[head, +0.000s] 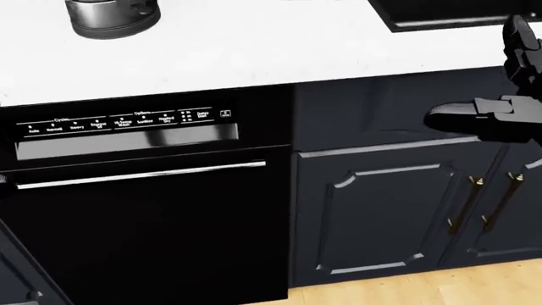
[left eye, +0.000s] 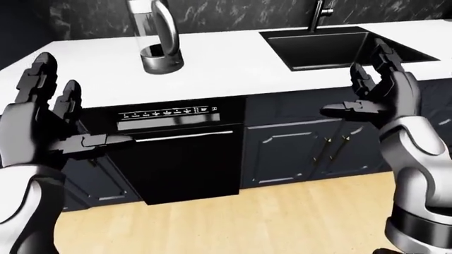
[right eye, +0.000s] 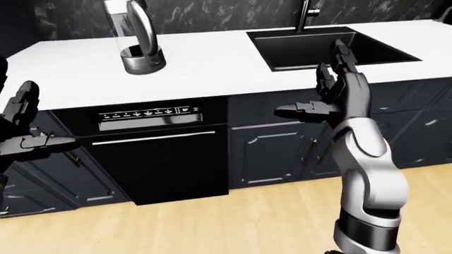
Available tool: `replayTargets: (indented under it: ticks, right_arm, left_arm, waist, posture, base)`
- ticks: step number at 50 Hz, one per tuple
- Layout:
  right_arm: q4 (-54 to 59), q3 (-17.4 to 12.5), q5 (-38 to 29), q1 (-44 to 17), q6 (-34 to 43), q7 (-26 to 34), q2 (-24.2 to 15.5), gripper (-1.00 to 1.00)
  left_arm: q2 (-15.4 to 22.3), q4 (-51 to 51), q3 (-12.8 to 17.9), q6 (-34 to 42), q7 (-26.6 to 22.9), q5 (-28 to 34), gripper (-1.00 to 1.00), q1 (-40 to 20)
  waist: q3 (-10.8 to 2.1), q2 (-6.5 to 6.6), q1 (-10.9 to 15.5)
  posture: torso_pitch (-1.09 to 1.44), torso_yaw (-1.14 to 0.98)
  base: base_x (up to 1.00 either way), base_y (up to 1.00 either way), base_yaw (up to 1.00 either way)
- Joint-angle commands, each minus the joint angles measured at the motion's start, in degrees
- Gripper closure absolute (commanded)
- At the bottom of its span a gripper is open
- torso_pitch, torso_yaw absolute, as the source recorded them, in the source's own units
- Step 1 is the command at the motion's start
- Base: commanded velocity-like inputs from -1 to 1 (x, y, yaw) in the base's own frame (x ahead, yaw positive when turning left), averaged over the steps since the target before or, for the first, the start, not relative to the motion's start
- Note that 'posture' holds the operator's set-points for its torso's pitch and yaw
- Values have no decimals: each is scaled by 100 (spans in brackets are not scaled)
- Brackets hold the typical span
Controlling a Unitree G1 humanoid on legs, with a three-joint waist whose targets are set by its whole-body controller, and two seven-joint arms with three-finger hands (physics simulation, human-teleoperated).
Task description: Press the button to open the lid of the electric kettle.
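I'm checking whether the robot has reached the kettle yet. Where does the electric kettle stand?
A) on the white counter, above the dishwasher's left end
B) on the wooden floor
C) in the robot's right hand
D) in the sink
A: the electric kettle rests on the white counter above the dishwasher, while both open hands, left hand and right hand, are clear of it.

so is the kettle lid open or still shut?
Cannot tell. The electric kettle stands upright on the counter, but its top is cut off in every view. Both the left hand and right hand are open, away from it.
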Motion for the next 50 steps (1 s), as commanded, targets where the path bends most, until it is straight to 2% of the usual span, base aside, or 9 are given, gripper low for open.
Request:
replayTargets:
  ticks: [1, 2, 9, 16, 18, 31, 39, 44, 50]
  right_arm:
    - [-138, -76, 22, -137, -134, -15, -88, -100]
    - [-144, -76, 29, -137, -132, -17, -91, -100]
    - [-140, -70, 31, -143, -133, -20, -103, -100]
    - [-153, -80, 43, -140, -118, -17, -120, -100]
    - [-153, -80, 39, -127, -127, -17, -118, -100]
    - [-144, -68, 12, -101, -161, 23, -111, -100]
    - [-114, -62, -12, -109, -184, 40, -101, -100]
    - [-127, -75, -5, -126, -147, 26, -111, -100]
    - [-176, -80, 25, -132, -91, 10, -118, -100]
  left_arm:
    - [72, -124, 38, -127, 1, -32, -100, -120]
    - [73, -123, 29, -134, 2, -29, -100, -115]
    - [86, -119, 18, -144, -1, -27, -100, -116]
    - [100, -133, 34, -119, 3, -42, -100, -130]
    - [98, -136, 32, -132, -9, -34, -100, -106]
    - [94, -146, 29, -122, -34, -4, -100, -117]
    - [97, -146, 38, -117, -41, 0, -100, -121]
    - [98, -158, 57, -98, -26, -26, -100, -130]
    - [113, -164, 72, -91, -15, -52, -100, -129]
  waist:
    - [-98, -55, -8]
    - [-165, -210, -10]
    - [-165, -130, -157]
    - [-356, 640, -219]
    - [-111, 581, -152]
    - [-197, -126, -20]
    - [-147, -58, -137]
    - [-238, 567, -183]
    - [-143, 338, -47]
  posture:
    - [0, 0]
    - [0, 0]
    - [0, 0]
    - [0, 0]
    - [0, 0]
    - [0, 0]
    - [0, 0]
    - [0, 0]
    - [0, 0]
  base:
    - [29, 39, 0]
    - [29, 41, 0]
    - [28, 41, 0]
    - [28, 39, 0]
    - [28, 38, 0]
    - [28, 31, 0]
    - [28, 17, 0]
    - [29, 18, 0]
    - [28, 30, 0]
